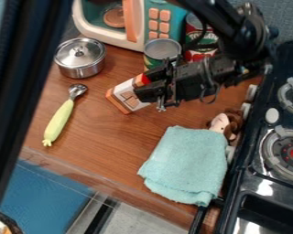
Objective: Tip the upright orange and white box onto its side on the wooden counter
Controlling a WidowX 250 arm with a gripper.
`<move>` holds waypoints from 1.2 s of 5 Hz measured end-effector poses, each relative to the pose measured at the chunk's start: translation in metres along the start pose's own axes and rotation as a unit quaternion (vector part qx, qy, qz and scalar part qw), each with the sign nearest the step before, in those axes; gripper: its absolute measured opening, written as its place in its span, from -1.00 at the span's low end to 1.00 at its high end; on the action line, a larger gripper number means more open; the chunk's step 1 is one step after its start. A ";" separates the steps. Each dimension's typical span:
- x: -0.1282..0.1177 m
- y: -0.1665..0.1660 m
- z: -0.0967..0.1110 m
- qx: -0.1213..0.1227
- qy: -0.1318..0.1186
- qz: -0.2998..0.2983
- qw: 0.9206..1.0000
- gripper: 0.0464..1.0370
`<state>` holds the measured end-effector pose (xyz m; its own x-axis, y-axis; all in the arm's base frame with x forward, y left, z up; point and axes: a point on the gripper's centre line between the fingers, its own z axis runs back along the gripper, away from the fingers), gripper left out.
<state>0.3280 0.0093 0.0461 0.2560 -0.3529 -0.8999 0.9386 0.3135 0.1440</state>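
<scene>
Pincer (144, 85) is sitting at the red end of the small carton (128, 96); can't tell if clenched or released. Carton is slanting between scoop (61, 116) and green-labelled can (162, 48), probably weighing little, feeling stiffish, crushable; mid-sides are offering best hold.

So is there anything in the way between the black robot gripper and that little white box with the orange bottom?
No, I can't see anything between the black robot gripper and the white box with the orange bottom. The gripper is right at the box. The metal can with a silver top is nearby, but not between them.
</scene>
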 end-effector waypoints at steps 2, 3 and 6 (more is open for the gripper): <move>0.002 -0.001 -0.001 0.005 0.003 0.001 1.000 -0.37; 0.003 -0.002 -0.002 0.002 0.002 -0.003 1.000 -0.37; 0.033 0.001 -0.014 -0.007 0.015 -0.043 0.999 -0.37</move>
<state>0.3340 0.0109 0.0111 0.1664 -0.3529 -0.9207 0.9536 0.2951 0.0593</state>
